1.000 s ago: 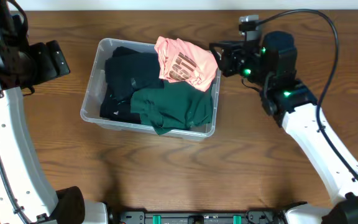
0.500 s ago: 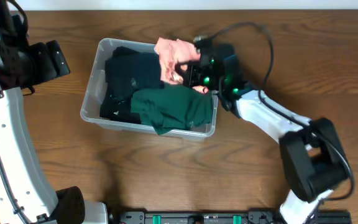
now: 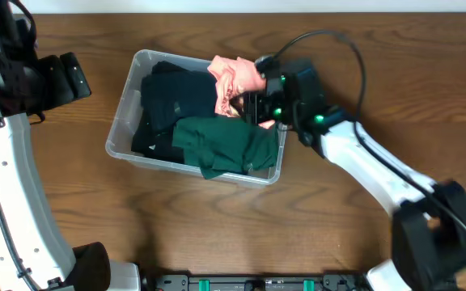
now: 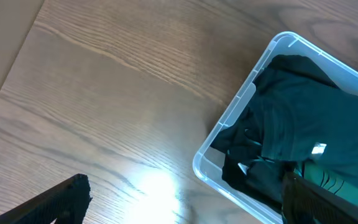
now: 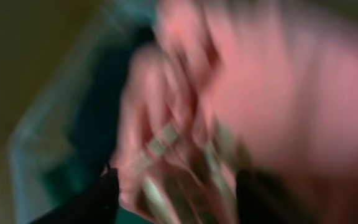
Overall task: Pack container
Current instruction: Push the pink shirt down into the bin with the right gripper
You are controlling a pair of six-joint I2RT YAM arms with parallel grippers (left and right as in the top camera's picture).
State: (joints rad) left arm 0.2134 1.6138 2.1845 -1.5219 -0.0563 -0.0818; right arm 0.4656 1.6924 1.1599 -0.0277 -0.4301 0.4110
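The left end effector (image 4: 184,190) is far over on the left, up above the brown wooden surface (image 3: 176,230). In the left wrist view its two dark fingers (image 4: 64,199) are spread wide apart. Nothing is between them but the bare wood and a corner of the container. It holds nothing.

The container (image 3: 122,109) comes next. It is a big see-through plastic bin. It sits flat on the surface, near the back, between the two arms. It is well apart from the left end effector. It is full of rumpled clothes.

A dark garment (image 3: 164,97) fills the left side of the bin. A green garment (image 3: 225,144) lies at the front right, partly on top of the dark one. One floppy bit of it reaches the front wall. A pink garment (image 3: 235,77) is bunched up at the back right corner. It sits higher than the other clothes.

The right end effector (image 3: 256,101) is at the right end of the bin, right up against the pink garment. Small green lights glow on the arm behind it. The right wrist view is very blurry. It shows pink cloth filling most of the picture and two dark shapes low down. This end effector is about half open, but I cannot tell if it pinches the cloth.
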